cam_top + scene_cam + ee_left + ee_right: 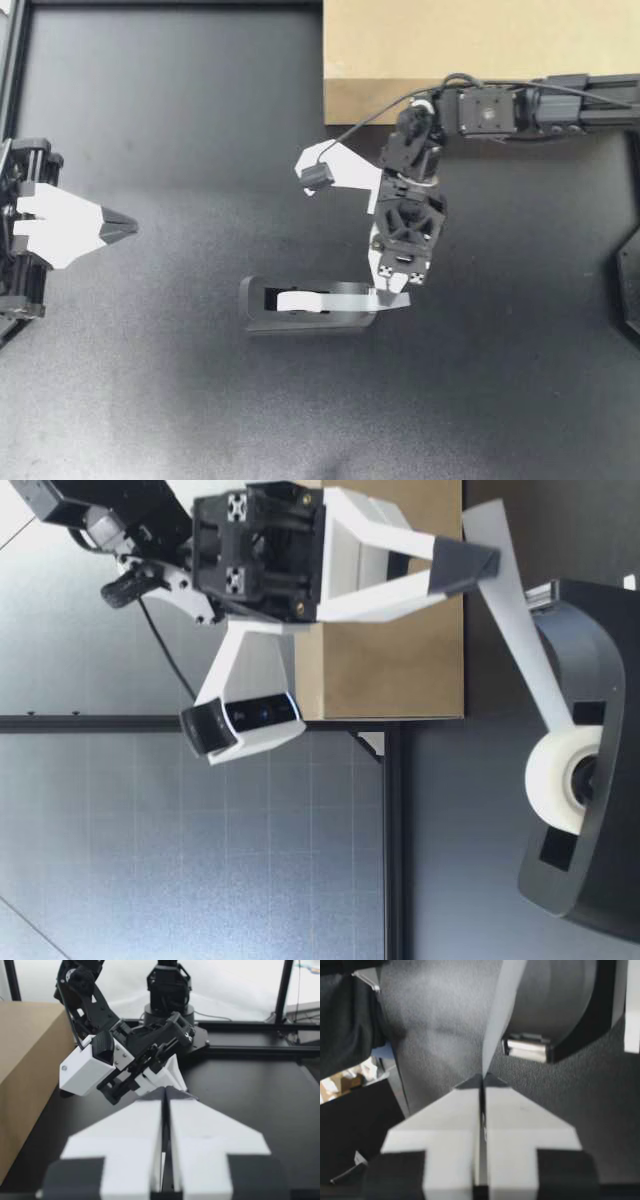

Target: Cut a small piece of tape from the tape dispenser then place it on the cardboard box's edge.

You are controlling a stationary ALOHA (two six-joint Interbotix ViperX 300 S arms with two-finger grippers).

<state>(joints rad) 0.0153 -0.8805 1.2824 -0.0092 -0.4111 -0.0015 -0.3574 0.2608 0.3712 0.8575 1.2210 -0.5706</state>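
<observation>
Dark matte tabletop (150, 120) spreads bare on every side of the tape dispenser (300, 312), which lies on it near the middle with its roll end toward my left arm and its cutter end toward my right.

My right gripper (393, 296) hangs right over the dispenser's cutter end. Its fingers are pressed together on the free end of the tape strip (515, 620). In the low view the strip runs straight and taut from the tape roll (555, 780) up to the pinched tips, above the dispenser's body. In the right wrist view the strip passes just beside the metal cutter blade (527, 1049); I cannot tell whether it touches the blade.

The cardboard box (480, 50) sits past the dispenser on its far side, and the box's near edge is apart from the dispenser, with open table between them.

My left gripper (128, 228) rests well apart from the dispenser's roll end, fingers closed tip to tip with nothing between them. A broad stretch of bare table lies between it and the dispenser.
</observation>
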